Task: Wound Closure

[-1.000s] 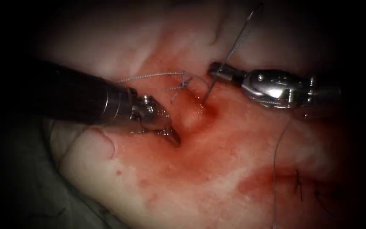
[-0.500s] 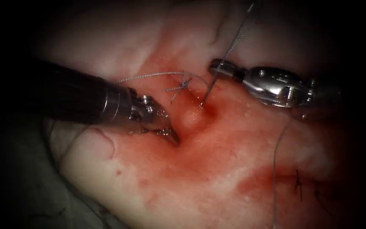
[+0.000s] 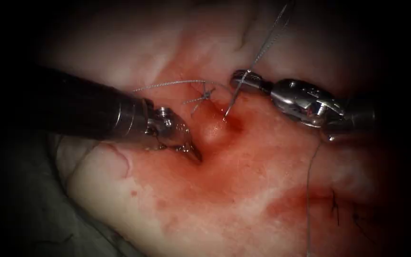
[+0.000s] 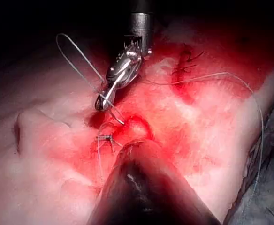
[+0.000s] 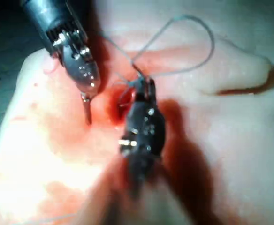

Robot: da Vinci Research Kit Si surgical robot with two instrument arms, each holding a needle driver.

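So the right tool (image 3: 238, 81) comes in from the right side of the endoscope view and has its fingers on the thread, which runs up and away toward the top of the view. The thread slants down and left from the fingers, and it goes into the tissue right at the wet red spot on the right lip of the cut (image 3: 215, 131). The left tool (image 3: 193, 153) is on the left side of the cut with its tip pressed down against the tissue edge, fingers together as far as I can see, and I can't make out needle or thread in them. Between the two tools there's a finished knot (image 3: 204, 96) with short cut ends sticking out, and a strand of thread arcs from it off to the left. Another pale strand (image 3: 309, 190) hangs down below the right tool, across the red fluid (image 3: 300, 202), next to some dark stitches (image 3: 335, 205) lower right.
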